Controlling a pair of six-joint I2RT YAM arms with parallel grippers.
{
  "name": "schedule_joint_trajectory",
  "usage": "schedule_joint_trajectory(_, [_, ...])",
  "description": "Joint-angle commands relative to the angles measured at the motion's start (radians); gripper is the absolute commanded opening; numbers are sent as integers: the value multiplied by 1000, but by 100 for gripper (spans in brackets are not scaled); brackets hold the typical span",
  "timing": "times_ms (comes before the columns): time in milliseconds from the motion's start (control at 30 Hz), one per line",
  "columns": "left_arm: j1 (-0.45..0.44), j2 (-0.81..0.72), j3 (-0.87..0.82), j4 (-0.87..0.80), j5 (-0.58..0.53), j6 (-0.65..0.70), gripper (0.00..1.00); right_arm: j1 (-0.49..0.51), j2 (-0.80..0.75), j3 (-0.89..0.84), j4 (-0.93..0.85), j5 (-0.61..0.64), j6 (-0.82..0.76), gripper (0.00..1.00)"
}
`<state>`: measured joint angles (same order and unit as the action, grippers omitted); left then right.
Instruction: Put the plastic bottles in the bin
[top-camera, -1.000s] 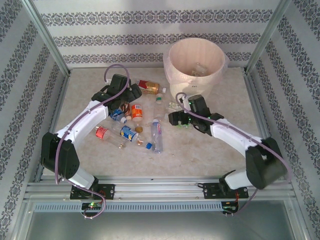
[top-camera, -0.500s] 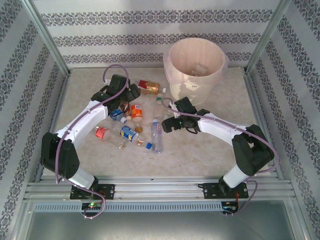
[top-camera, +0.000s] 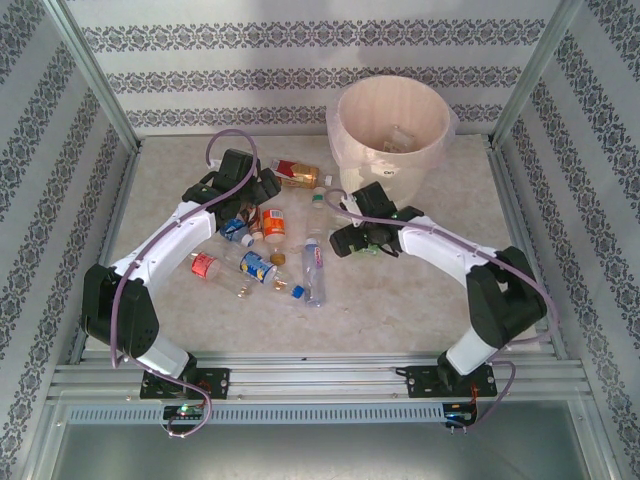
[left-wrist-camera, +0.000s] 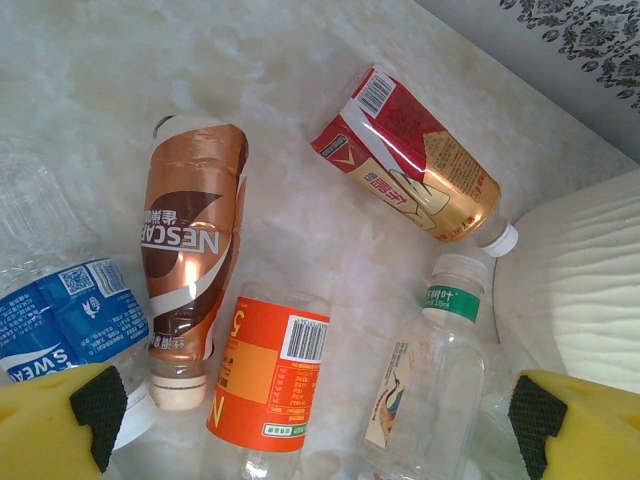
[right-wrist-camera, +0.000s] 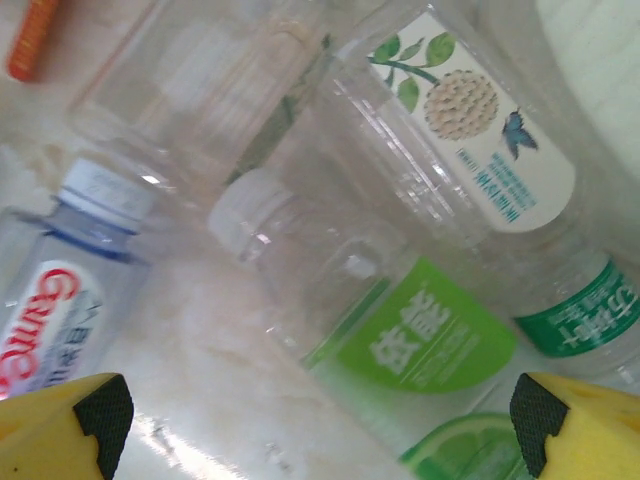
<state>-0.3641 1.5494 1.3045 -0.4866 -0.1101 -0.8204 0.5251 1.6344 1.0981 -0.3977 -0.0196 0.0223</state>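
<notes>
On the pale table (top-camera: 420, 300), bottles (top-camera: 258, 266) lie crowded near the middle. The left gripper (left-wrist-camera: 315, 415) and right gripper (right-wrist-camera: 315, 420) hover, fingers (left-wrist-camera: 60, 430) wide apart. A bottle, once pinched, might pop out.

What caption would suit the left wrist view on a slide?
Left gripper, jaws open, over the Nescafe bottle, orange-label bottle, red-and-gold bottle and green-banded bottle, near the bin.
</notes>
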Motion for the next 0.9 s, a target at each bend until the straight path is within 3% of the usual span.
schedule_joint_trajectory(0, [17, -16, -20, -9, -26, -13, 100, 3, 61, 41, -54, 99, -95, 98])
schedule_joint_trajectory(233, [19, -11, -27, 1, -16, -17, 100, 28, 135, 63, -110, 169, -140, 98])
schedule_joint_trajectory(433, [23, -3, -28, 2, -17, -16, 100, 67, 104, 40, -194, 38, -101, 97])
schedule_joint_trajectory(667, [29, 12, -31, 13, 1, -19, 100, 78, 143, 16, -178, 143, 15, 94])
schedule_joint_trajectory(767, [30, 12, -29, 7, 3, -17, 100, 89, 168, 29, -181, 191, 33, 90])
schedule_joint_trajectory(867, [30, 2, -37, 7, -3, -18, 100, 92, 168, 30, -168, 200, 55, 75])
